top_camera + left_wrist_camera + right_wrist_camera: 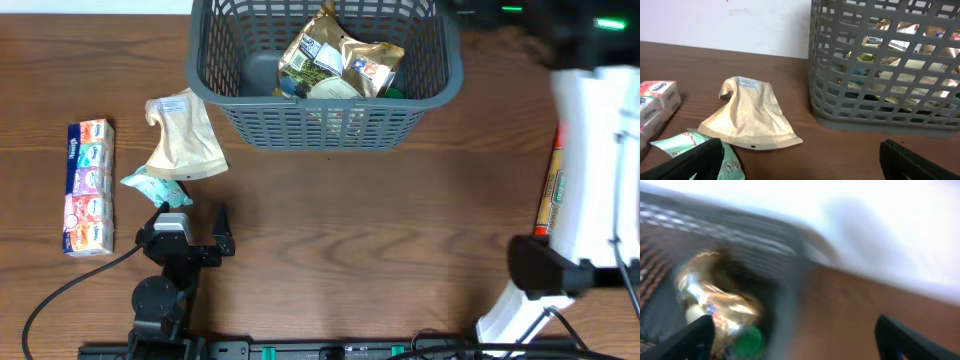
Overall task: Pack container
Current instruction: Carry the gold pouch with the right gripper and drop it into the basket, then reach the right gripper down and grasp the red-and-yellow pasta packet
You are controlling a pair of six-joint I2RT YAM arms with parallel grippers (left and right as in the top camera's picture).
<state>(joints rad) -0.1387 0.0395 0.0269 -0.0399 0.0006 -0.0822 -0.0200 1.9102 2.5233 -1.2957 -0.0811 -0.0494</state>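
Container [320,100] with snack bags [335,60] inside.
My left gripper [193,212] and right gripper [795,330] gape wide, empty; I'd judge it stiff, light plastic, best held by the thick rim.

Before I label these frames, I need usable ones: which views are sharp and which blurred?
Overhead: basket sharp, right arm smeared at the edge; left wrist: tan pouch crisp; right wrist: heavy motion blur, white glare above.
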